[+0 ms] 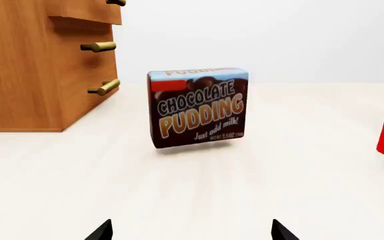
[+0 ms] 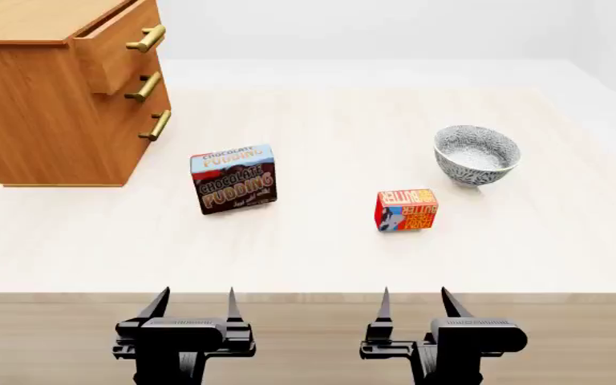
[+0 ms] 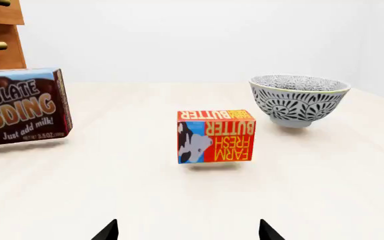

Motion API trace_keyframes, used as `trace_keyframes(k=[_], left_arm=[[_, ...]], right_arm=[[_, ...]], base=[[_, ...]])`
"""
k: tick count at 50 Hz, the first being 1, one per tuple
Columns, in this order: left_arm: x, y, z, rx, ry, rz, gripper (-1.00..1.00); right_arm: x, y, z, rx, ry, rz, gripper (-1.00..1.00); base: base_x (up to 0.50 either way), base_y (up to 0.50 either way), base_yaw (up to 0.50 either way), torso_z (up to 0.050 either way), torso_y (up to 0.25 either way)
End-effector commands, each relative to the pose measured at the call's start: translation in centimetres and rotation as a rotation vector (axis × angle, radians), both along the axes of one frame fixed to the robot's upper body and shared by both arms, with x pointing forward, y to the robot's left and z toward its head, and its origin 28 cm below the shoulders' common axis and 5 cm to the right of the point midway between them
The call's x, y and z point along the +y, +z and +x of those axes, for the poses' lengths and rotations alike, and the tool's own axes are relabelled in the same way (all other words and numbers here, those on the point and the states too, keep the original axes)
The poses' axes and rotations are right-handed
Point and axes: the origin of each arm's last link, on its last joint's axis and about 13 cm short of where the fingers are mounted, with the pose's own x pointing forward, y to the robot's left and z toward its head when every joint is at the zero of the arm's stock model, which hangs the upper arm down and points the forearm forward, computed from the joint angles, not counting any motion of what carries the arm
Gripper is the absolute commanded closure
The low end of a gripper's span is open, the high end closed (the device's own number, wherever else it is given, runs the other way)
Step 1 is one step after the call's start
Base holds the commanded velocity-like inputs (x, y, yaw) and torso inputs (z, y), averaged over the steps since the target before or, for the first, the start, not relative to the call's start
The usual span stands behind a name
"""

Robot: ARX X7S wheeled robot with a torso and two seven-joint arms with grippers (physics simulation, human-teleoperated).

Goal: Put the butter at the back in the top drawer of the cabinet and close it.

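Pale worktop (image 2: 319, 241) carried all items. Butter (image 2: 406, 209), a small red-orange box with a blue-white patch, stood upright toward the right edge, untouched. Both tools, left tool (image 2: 193, 311) and right tool (image 2: 414, 309), hung spread and empty at the near edge. Judged step: reach and grasp. Top drawer (image 2: 115, 50) of the cabinet (image 2: 41, 104) stood partly open.

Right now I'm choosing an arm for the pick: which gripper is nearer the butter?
Right. The right gripper waits at the table's near edge almost straight in front of the butter; the left gripper sits further off to the side, facing the pudding box.
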Motion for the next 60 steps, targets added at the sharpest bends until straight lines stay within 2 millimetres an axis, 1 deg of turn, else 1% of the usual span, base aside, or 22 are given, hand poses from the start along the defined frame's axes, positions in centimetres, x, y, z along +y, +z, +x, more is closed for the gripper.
trace_keyframes(k=[1,9,13,16,19,21,23,28,31,37,42,51,60], left_arm=[[0.0,0.0,0.0,0.001,-0.002,-0.001,-1.00],[0.0,-0.1,0.0,0.010,-0.005,0.000,-1.00],[0.0,0.1,-0.1,0.004,-0.002,-0.001,-1.00],[0.2,1.5,-0.5,-0.049,0.023,0.014,-1.00],[0.3,3.5,-1.3,-0.120,0.039,0.028,-1.00],[0.3,5.5,-2.2,-0.192,0.047,0.044,-1.00],[0.3,6.9,-3.0,-0.242,0.049,0.052,-1.00],[0.2,9.4,-5.2,-0.333,0.027,0.061,-1.00],[0.1,10.4,-6.2,-0.375,0.025,0.064,-1.00],[0.1,11.6,-7.7,-0.436,0.029,0.073,-1.00],[0.1,11.8,-8.1,-0.462,0.031,0.086,-1.00],[0.2,11.6,-8.1,-0.464,0.029,0.098,-1.00],[0.2,11.5,-7.9,-0.461,0.032,0.099,-1.00]], right_arm=[[0.0,0.0,0.0,0.000,-0.003,0.003,-1.00],[0.0,0.0,0.0,0.001,-0.008,0.012,-1.00],[-0.3,0.6,-0.1,-0.022,-0.020,0.018,-1.00],[-0.5,2.6,-0.5,-0.081,-0.030,0.010,-1.00],[-0.6,4.9,-1.2,-0.152,-0.035,-0.007,-1.00],[-0.5,6.8,-2.1,-0.208,-0.026,-0.015,-1.00],[-0.3,8.1,-2.8,-0.249,-0.021,-0.018,-1.00],[0.1,10.3,-4.7,-0.328,-0.005,-0.020,-1.00],[0.3,11.1,-5.7,-0.365,0.001,-0.019,-1.00],[0.5,12.0,-7.1,-0.424,0.003,-0.033,-1.00],[0.6,12.4,-7.9,-0.462,0.002,-0.032,-1.00],[0.6,12.2,-8.0,-0.463,0.002,-0.043,-1.00],[0.7,12.2,-8.0,-0.460,0.008,-0.053,-1.00]], base=[[0.00,0.00,0.00,0.000,0.000],[0.00,0.00,0.00,0.000,0.000],[0.00,0.00,0.00,0.000,0.000],[0.00,0.00,0.00,0.000,0.000],[0.00,0.00,0.00,0.000,0.000],[0.00,0.00,0.00,0.000,0.000],[0.00,0.00,0.00,0.000,0.000],[0.00,0.00,0.00,0.000,0.000],[0.00,0.00,0.00,0.000,0.000],[0.00,0.00,0.00,0.000,0.000],[0.00,0.00,0.00,0.000,0.000],[0.00,0.00,0.00,0.000,0.000],[0.00,0.50,0.00,0.000,0.000]])
